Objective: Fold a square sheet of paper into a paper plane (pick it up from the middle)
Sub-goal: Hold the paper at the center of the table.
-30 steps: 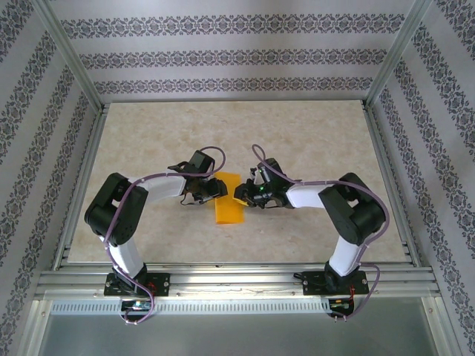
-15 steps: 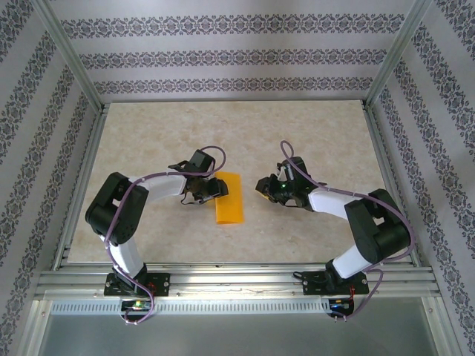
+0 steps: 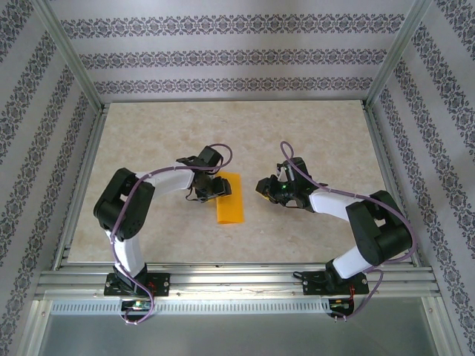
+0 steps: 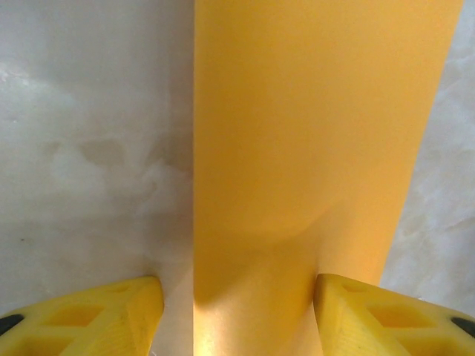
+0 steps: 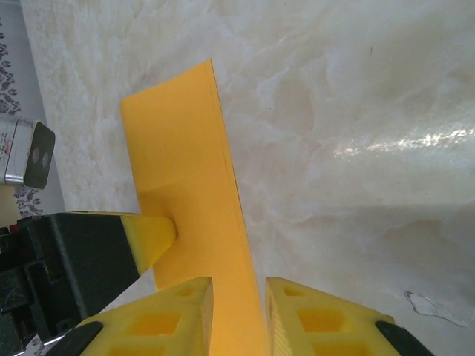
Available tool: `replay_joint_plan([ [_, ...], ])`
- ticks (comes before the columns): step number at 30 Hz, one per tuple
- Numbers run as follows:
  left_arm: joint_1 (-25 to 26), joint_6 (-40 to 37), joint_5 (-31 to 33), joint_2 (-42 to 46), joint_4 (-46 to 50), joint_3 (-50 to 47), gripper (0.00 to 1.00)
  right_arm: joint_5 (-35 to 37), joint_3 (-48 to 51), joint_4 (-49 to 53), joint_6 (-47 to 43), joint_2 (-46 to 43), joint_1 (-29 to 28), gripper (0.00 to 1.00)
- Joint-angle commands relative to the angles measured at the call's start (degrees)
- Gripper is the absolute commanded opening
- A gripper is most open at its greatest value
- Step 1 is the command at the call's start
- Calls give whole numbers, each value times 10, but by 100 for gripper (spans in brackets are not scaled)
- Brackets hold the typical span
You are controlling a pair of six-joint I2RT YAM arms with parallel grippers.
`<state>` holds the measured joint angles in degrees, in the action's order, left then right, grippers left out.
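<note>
Table (image 3: 312, 133) open beyond paper (image 3: 231, 206) — left gripper (image 3: 214, 188), right gripper (image 3: 262, 187) flank it.

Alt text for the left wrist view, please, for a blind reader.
An orange paper strip lies on the pale marbled table, running bottom to top. The left claw is open, its two yellow fingertips at the bottom corners, the paper's left edge between them.

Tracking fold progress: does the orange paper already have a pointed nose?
No, the orange paper lies on the table as a plain rectangle, its visible corners square.
</note>
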<state>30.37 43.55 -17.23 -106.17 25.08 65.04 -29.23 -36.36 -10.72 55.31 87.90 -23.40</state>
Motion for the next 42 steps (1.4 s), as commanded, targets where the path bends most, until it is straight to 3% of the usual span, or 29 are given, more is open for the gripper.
replay_joint_plan([
  [1, 11, -12, 58, -51, 12, 3, 60, -16, -6, -3, -9, 8, -2, 26],
  [15, 18, 25, 55, -67, -8, -6, 60, -24, -6, -6, -11, 16, -9, 26],
  [21, 19, 28, 61, -67, -4, -5, 60, -66, -40, 12, -49, 40, -31, 15],
  [42, 24, 47, 70, -85, -4, -2, 60, -10, -27, 25, -38, 32, -30, 14],
])
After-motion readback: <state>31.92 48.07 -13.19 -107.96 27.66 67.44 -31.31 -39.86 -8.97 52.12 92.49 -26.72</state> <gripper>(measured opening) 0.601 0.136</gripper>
